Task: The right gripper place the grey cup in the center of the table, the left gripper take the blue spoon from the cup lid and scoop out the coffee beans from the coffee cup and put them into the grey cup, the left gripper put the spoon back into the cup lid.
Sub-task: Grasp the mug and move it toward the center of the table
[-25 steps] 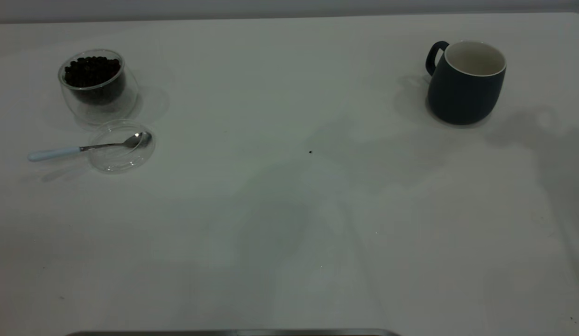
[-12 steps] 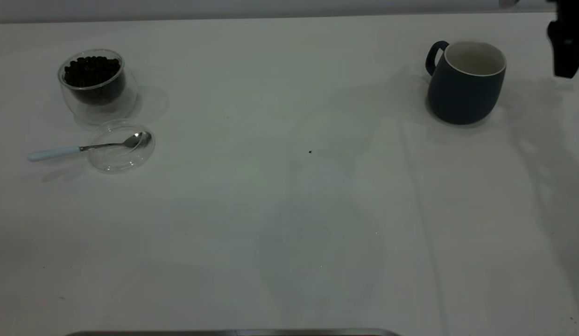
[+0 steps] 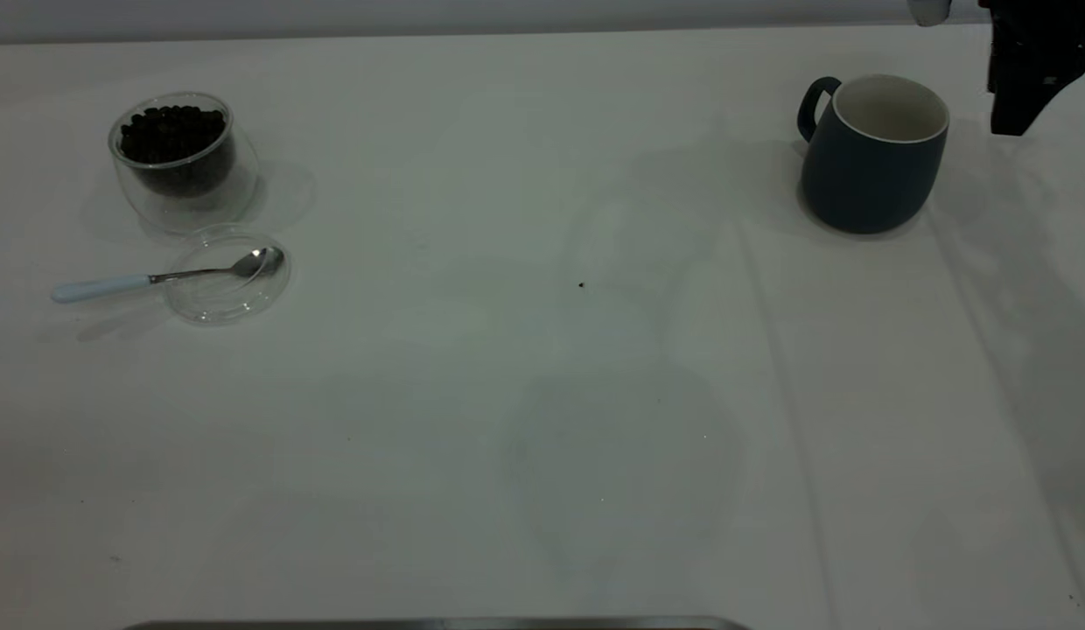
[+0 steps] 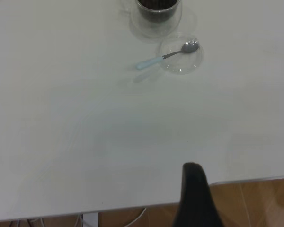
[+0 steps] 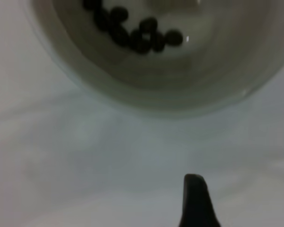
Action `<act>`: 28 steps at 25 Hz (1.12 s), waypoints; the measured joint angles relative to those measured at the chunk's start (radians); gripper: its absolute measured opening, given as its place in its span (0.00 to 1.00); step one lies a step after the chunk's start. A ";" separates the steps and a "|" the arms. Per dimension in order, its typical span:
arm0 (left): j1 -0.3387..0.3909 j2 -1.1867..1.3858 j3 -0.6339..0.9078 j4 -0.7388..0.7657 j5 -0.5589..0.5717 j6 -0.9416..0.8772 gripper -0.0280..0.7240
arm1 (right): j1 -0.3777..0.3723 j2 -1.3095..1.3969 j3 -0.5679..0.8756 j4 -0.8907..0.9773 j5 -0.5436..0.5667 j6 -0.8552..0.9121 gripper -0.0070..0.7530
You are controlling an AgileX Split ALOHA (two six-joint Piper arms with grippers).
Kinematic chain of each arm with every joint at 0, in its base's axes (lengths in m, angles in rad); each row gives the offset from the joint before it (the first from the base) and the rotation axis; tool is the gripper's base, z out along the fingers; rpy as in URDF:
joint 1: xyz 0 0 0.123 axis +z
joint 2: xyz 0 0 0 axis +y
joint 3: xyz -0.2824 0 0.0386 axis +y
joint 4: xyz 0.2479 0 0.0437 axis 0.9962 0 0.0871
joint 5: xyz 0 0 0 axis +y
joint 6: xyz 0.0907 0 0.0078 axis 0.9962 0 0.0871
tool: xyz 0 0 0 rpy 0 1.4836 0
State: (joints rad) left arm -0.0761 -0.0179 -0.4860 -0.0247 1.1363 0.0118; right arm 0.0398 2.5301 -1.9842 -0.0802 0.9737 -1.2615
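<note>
The grey cup (image 3: 871,166) stands upright at the far right of the table (image 3: 542,394), handle to the left. My right gripper (image 3: 1011,118) hangs just right of it, above the table. In the right wrist view (image 5: 195,198) it looks down into a white-walled cup (image 5: 156,92) holding several dark beans (image 5: 142,40). The coffee cup (image 3: 185,166) with coffee beans (image 3: 171,131) stands far left. In front of it the blue spoon (image 3: 157,278) lies with its bowl in the cup lid (image 3: 227,297). My left gripper (image 4: 194,198) is near the table's edge, far from the spoon (image 4: 154,60), the lid (image 4: 182,61) and the coffee cup (image 4: 157,19).
A small dark speck (image 3: 581,284) lies near the table's middle. A dark metal edge (image 3: 437,624) runs along the bottom of the exterior view. The left wrist view shows the table's edge with wooden floor (image 4: 260,203) beyond.
My right gripper has come into view at the top right and moved left toward the grey cup. The cup, spoon, lid and coffee cup have not moved.
</note>
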 joint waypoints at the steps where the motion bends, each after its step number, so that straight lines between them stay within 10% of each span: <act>1: 0.000 0.000 0.000 0.000 0.000 0.000 0.81 | 0.000 0.001 0.000 0.021 -0.010 -0.032 0.61; 13: 0.000 0.000 0.000 0.000 0.000 0.000 0.81 | 0.030 0.050 -0.003 0.235 -0.033 -0.301 0.61; 28: 0.000 0.000 0.000 0.000 0.000 0.000 0.81 | 0.310 0.050 -0.010 0.304 -0.016 -0.316 0.61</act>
State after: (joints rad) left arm -0.0761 -0.0179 -0.4860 -0.0247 1.1363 0.0114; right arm 0.3502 2.5805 -1.9940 0.2241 0.9580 -1.5774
